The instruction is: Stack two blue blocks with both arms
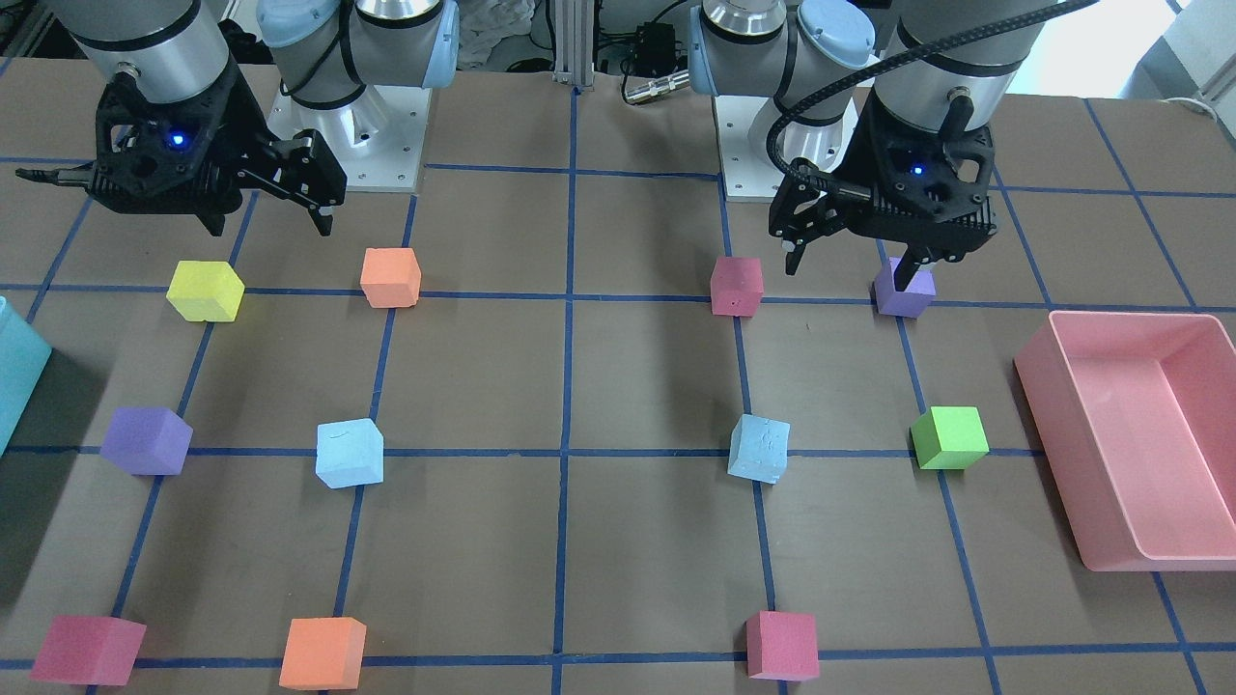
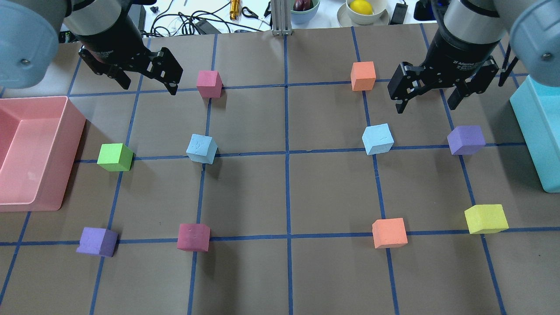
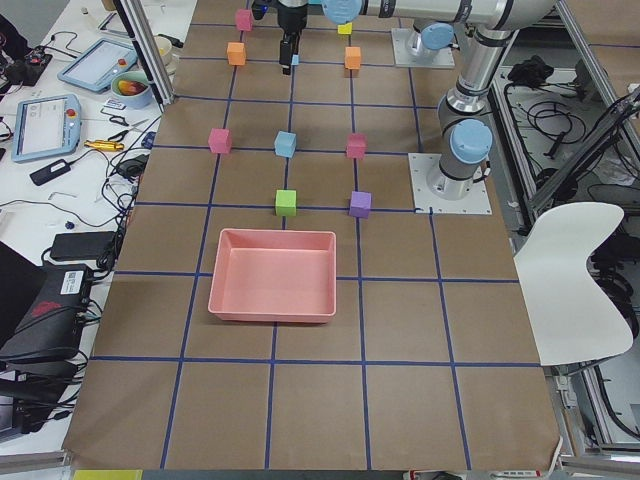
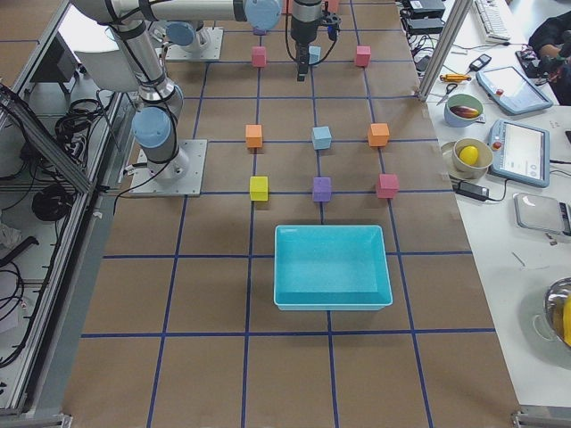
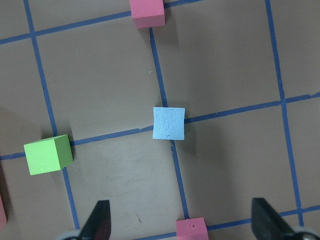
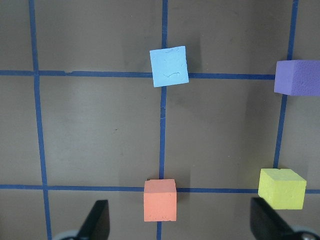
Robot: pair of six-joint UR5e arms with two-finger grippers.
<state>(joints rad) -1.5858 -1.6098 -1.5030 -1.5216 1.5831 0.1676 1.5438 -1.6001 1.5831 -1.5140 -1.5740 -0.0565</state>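
Two pale blue blocks sit apart on the brown gridded table. One (image 2: pixel 202 148) is on my left side and shows in the left wrist view (image 5: pixel 169 123). The other (image 2: pixel 378 139) is on my right side and shows in the right wrist view (image 6: pixel 170 66). In the front view they are at the right (image 1: pixel 758 449) and the left (image 1: pixel 350 454). My left gripper (image 2: pixel 148 83) hangs open and empty above the table, beyond its block. My right gripper (image 2: pixel 426 104) hangs open and empty, nearer to me than its block and a little to the right.
A pink bin (image 2: pixel 74 127) stands at the left edge and a teal bin (image 2: pixel 538 131) at the right edge. Pink (image 2: pixel 209 84), orange (image 2: pixel 363 75), green (image 2: pixel 115 157), purple (image 2: pixel 466 140), yellow (image 2: pixel 485 218) and other cubes sit on grid crossings.
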